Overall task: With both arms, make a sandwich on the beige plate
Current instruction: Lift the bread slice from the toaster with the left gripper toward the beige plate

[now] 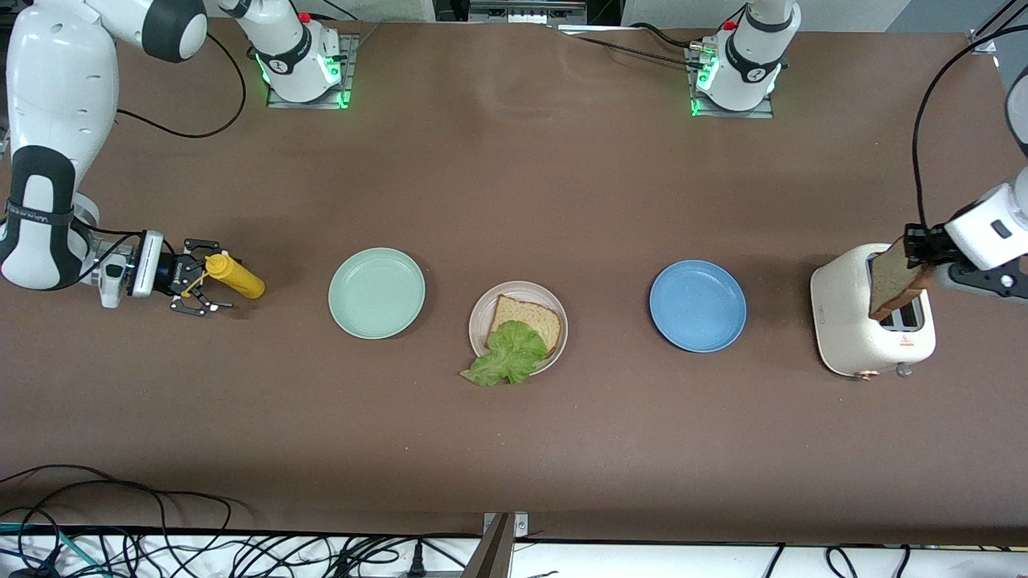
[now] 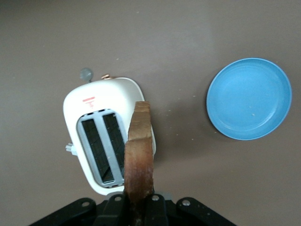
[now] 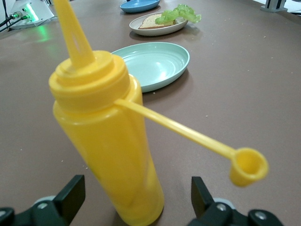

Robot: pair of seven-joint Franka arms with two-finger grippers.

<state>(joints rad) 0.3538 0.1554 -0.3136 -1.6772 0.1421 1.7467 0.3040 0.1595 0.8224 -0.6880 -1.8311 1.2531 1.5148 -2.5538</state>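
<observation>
1. Front view, starting at the right arm's end of the table: you have the right gripper (image 1: 195,289) down at table level with its black fingers spread wide on either side of a yellow plastic squeeze bottle (image 1: 234,275). The right wrist view shows that bottle (image 3: 110,150) standing upright between the fingers (image 3: 70,195) with a gap on each side, so nothing is clamped; its cap (image 3: 248,165) dangles open on a thin yellow strap.
2. Next along you see a round mint green plate (image 1: 377,292), bare, just beside the bottle toward the middle of the table.
3. At the middle sits the round pale beige plate (image 1: 555,309). On it lies one tan toasted bread slice (image 1: 532,316) with a brown crust, and a ruffled green lettuce leaf (image 1: 506,355) rests on the slice's nearer part, spilling over the plate's rim onto the brown table (image 1: 514,177).
4. Farther toward the left arm's end you find a round blue plate (image 1: 697,305), also bare.
5. Beside it stands a white two-slot toaster (image 1: 847,337); the left wrist view shows both slots (image 2: 101,146) empty.
6. Your left gripper (image 1: 923,247) is over the toaster, closed tight on a second tan bread slice (image 1: 895,281), which hangs on edge above the slots, crust (image 2: 139,155) facing the wrist camera.
</observation>
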